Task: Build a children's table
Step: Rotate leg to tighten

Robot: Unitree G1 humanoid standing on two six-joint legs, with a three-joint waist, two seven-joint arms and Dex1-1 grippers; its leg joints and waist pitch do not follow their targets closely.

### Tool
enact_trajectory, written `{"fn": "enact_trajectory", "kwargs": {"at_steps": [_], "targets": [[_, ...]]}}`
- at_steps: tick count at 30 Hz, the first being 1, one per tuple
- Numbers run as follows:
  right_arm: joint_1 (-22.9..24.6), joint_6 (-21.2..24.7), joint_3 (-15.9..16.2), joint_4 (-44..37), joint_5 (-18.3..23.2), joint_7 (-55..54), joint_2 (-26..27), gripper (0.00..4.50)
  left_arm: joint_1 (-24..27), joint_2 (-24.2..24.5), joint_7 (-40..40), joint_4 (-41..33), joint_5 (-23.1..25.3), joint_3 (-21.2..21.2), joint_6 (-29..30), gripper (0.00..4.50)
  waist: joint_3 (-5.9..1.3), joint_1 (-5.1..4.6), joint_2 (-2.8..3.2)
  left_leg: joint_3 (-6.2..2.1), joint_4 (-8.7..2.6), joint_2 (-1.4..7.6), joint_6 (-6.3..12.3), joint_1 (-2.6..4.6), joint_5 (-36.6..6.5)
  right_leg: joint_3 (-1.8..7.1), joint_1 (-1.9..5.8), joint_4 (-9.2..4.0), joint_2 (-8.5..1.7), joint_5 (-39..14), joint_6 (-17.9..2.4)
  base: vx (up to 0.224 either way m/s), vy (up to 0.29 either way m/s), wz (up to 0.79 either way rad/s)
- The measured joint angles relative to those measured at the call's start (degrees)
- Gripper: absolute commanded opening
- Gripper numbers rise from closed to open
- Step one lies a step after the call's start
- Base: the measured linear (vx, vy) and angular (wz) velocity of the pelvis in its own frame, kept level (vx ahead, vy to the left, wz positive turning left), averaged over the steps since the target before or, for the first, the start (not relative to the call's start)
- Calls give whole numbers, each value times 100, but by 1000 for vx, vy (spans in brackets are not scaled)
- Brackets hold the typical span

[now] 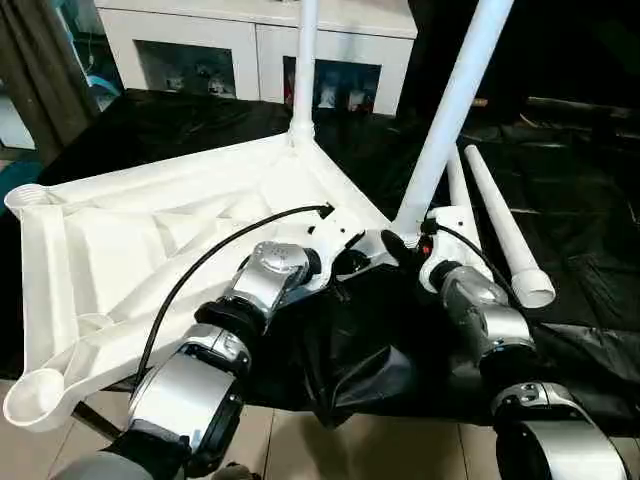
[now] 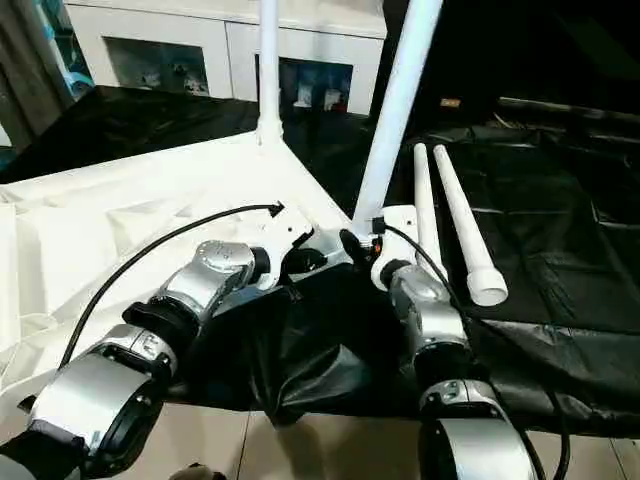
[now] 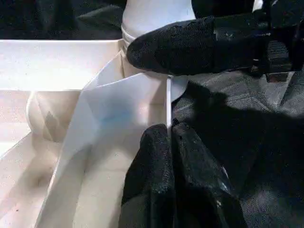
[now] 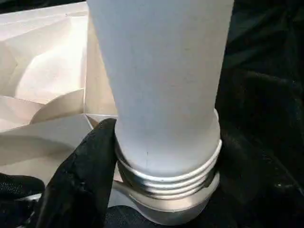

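Observation:
The white tabletop [image 1: 150, 250] lies underside up on a black cloth. One leg [image 1: 305, 60] stands upright in its far corner socket. A second leg [image 1: 455, 110] leans in the near right corner socket, its threaded base [image 4: 166, 175] sitting in the socket mouth. My right gripper [image 1: 405, 245] is shut around that base, one black finger [image 4: 88, 175] pressed on the threads and the other hidden behind the leg. My left gripper [image 3: 169, 130] is shut on the tabletop's thin rim wall right beside that corner. Two loose legs [image 1: 505, 225] lie on the cloth to the right.
Two open corner sockets [image 1: 35, 400] show on the tabletop's left side. A white glass-door cabinet [image 1: 250, 40] stands behind the work. The black cloth [image 1: 560, 180] hangs in folds over the near edge below my wrists, with tiled floor underneath.

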Motion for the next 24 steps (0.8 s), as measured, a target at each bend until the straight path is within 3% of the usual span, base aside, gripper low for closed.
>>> {"fn": "enact_trajectory", "kwargs": {"at_steps": [7,9,12,13,17,20,24], "targets": [[205,-125,38,-358,-97,-51,-93,366,-6,-72,76,59,-43,86,-491,0,17,54,-11,-2,8,2,10,-39,6,-5,-24,-1,0,0,0,0,0,0],[351,-63,34,-760,-79,-25,-124,379,-97,-234,221,53,-210,258,-643,40,25,67,-26,-3,20,6,28,-61,17,-10,-33,-1,0,0,0,0,0,0],[616,128,79,-1484,-43,-2,-223,379,-380,-215,620,28,-369,507,-717,48,23,50,-44,-2,25,5,52,-63,23,-7,-37,-2,-1,0,0,0,0,0],[803,192,139,-1757,-100,-35,-256,379,-477,-120,874,-17,-417,612,-775,81,22,25,-50,-3,23,9,51,-61,24,-9,-37,-2,2,0,1,0,0,0],[1409,405,290,-2337,-127,-14,-267,379,-562,353,1442,-150,-446,858,-806,88,23,-33,-47,-10,18,9,22,-57,9,-12,-37,1,5,0,6,0,0,0],[1845,571,370,-2901,-86,162,-266,379,-483,1049,1872,-333,-275,1001,-612,128,27,-86,-41,-15,19,9,19,-54,8,-8,-39,1,10,4,11,0,0,0],[1997,806,553,-3345,-7,450,-415,379,-302,1661,2101,-564,-79,1135,-366,151,30,-52,-35,-18,20,6,17,-57,7,-8,-37,-4,8,5,13,0,0,0]]}}
